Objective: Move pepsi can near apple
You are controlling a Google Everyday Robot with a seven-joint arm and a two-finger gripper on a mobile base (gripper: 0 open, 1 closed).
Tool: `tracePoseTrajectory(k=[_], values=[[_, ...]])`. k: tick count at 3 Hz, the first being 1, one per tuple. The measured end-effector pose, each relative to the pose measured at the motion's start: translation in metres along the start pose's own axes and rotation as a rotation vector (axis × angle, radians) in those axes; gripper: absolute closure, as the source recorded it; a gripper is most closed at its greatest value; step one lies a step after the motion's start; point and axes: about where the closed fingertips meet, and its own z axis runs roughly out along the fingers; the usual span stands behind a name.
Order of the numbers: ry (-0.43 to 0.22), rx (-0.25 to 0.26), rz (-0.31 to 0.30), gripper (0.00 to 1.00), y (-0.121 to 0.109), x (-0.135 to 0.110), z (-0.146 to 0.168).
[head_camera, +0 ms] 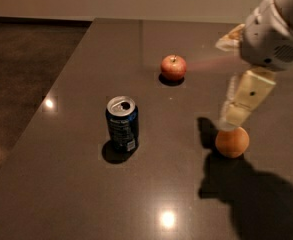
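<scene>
The pepsi can (122, 123) is dark blue-black with a silver top and stands upright on the dark table, left of centre. The apple (173, 67) is red with a short stem and sits farther back, to the can's right and well apart from it. My gripper (232, 120) hangs from the white arm (271, 34) at the right. It is in the air just above the orange fruit, well to the right of the can and in front of the apple. It holds nothing that I can see.
An orange round fruit (232, 142) lies on the table (76, 194) at the right, directly under the gripper. The table's left edge runs diagonally, with dark floor (21, 69) beyond it. The arm's shadow falls across the front right.
</scene>
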Motion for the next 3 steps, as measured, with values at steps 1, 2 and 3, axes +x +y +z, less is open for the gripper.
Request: tracePoseTrajectory(k=[1,2,3], values=[[-0.093,-0.028,-0.046,0.00,0.005,-0.042,0.025],[-0.145,-0.052,-0.106,0.00,0.021,-0.079,0.049],[-0.160,-0.098,-0.140,0.00,0.032,-0.100,0.078]])
